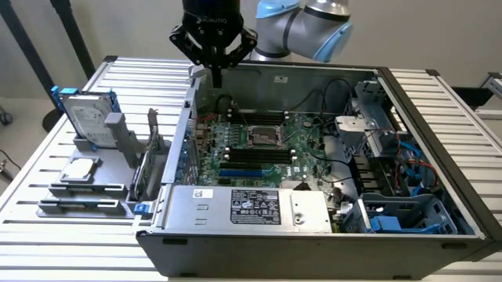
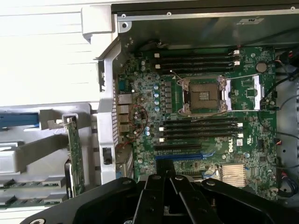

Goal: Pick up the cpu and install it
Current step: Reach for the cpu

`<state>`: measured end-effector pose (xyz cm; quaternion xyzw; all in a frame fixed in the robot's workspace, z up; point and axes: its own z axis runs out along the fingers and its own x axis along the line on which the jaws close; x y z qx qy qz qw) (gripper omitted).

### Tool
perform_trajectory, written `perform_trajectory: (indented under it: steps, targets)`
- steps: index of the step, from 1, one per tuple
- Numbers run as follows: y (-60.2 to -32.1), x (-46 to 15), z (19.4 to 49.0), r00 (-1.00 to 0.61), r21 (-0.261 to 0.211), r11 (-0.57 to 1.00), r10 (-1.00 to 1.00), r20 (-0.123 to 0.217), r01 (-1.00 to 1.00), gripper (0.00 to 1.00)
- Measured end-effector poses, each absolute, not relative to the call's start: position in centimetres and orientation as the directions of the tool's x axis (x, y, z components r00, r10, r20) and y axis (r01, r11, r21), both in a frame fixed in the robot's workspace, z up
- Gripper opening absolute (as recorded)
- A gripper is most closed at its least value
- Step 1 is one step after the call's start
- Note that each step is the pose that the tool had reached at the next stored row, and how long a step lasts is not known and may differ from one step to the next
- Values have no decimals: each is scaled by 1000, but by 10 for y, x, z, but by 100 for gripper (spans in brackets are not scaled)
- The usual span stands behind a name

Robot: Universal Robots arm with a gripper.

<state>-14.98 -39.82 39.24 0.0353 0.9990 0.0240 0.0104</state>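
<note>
The robot arm's fingers (image 1: pixel 216 77) hung pressed together and empty above the back corner of an open computer case (image 1: pixel 439 176) on the slatted worktop (image 1: pixel 47 241). We saw the cpu (image 1: pixel 79 170) well apart from the fingers, off to the exterior view's left and lower down. It lay flat with its metal top upward on a grey holder block (image 1: pixel 84 191), a pose we judged was meant to offer it to a grasp from above. Behind it, and nearer the fingers, a hard drive (image 1: pixel 88 119) with blue rails stood on edge in its own holder.

The case lay on its side with the panel off, so the motherboard (image 2: pixel 252 135) faced up toward the arm. Its square socket (image 2: pixel 204 95) sat below the fingers and to the exterior view's right, between two banks of memory slots, and looked bare. In the wrist view the fingers (image 2: pixel 156 193) met in a dark wedge over the board's edge. We judged the pickup not yet begun, with the chip untouched and the socket unfilled.
</note>
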Motion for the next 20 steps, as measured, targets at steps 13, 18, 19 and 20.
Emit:
perform_trajectory:
  steps: [13, 18, 19, 20]
  targets:
    - [-397, -209, 388, -997, 49, 996, 71, -19, 70, 11]
    - [-397, -232, 386, -997, 48, 996, 71, -18, 70, 11]
    - [-397, -236, 385, -997, 47, 996, 71, -18, 70, 11]
    - [-397, -241, 384, -997, 47, 996, 71, -17, 70, 11]
